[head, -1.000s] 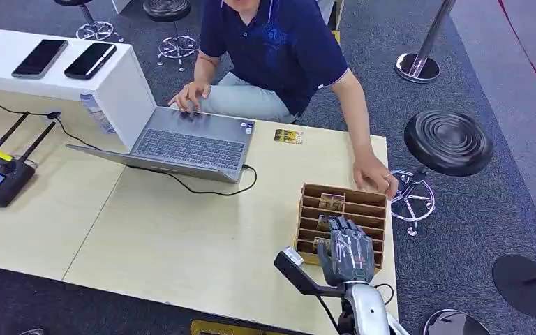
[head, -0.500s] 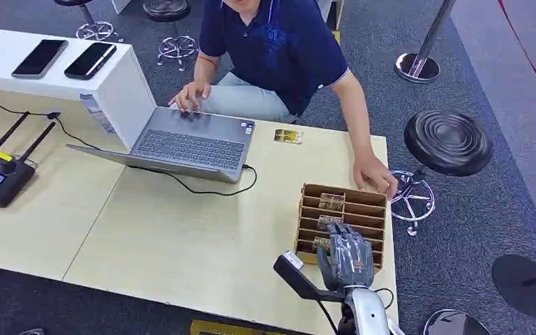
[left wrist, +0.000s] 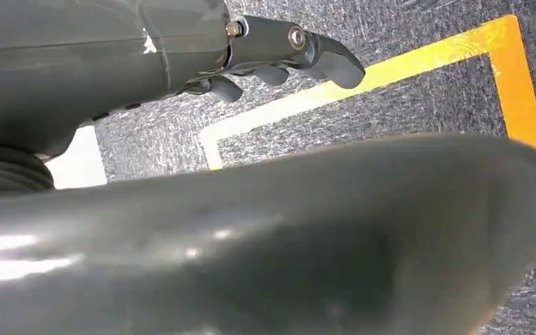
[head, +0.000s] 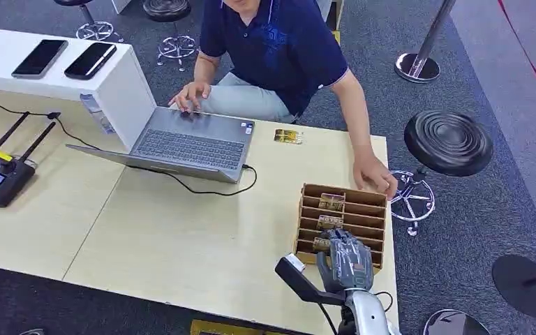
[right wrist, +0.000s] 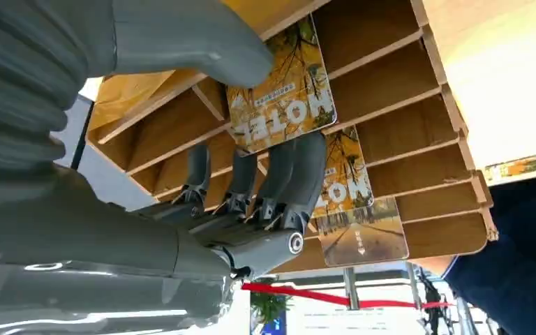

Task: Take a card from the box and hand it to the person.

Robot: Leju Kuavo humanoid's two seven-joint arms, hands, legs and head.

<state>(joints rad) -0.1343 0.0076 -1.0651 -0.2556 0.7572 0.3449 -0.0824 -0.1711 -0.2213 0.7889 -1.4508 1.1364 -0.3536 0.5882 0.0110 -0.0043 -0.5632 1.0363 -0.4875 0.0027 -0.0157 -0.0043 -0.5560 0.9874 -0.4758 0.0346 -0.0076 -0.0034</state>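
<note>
Now R hand [right wrist: 251, 174] has hotel card [right wrist: 283, 98] pinched thumb-vs-fingers still in wooden slotted box [head: 373, 209]; L hand [left wrist: 279, 52] hangs empty, fingers curled; risk: thin edge grip, card may slip or snag divider.

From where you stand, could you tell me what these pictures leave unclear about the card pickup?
- Head view: the right robot hand covers the wooden box's nearest slots.
- Right wrist view: thumb and fingers overlap the card; firm grip unconfirmed.
- Left wrist view: the left robot hand's own blurred grey thumb hides much of the view.
</note>
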